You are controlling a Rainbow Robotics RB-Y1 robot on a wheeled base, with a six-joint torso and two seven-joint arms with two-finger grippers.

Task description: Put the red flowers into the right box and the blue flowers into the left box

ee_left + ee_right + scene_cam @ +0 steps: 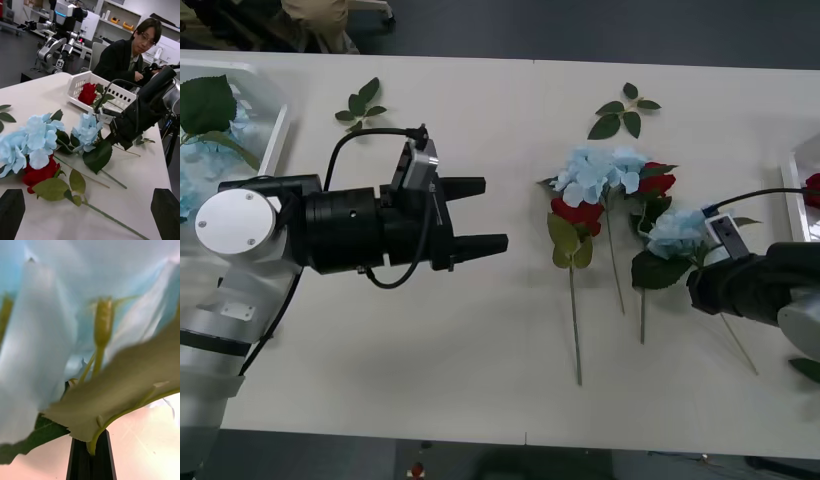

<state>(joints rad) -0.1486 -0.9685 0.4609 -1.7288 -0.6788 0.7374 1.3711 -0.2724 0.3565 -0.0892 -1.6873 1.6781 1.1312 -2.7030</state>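
One blue flower (677,231), at three o'clock on the tabletop (500,380), is clamped by the right gripper (702,272); next comes lifting toward the left box (275,130). Left gripper (480,215) waits, jaws released.

Matt cloth blue flowers (605,172); slotted plastic right box (77,87).

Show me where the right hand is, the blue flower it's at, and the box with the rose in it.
right hand (700,262): front view, at its fingertips by the flower.
blue flower (676,232): front view, petal cluster.
right box (77,87): left wrist view, white slotted side wall.
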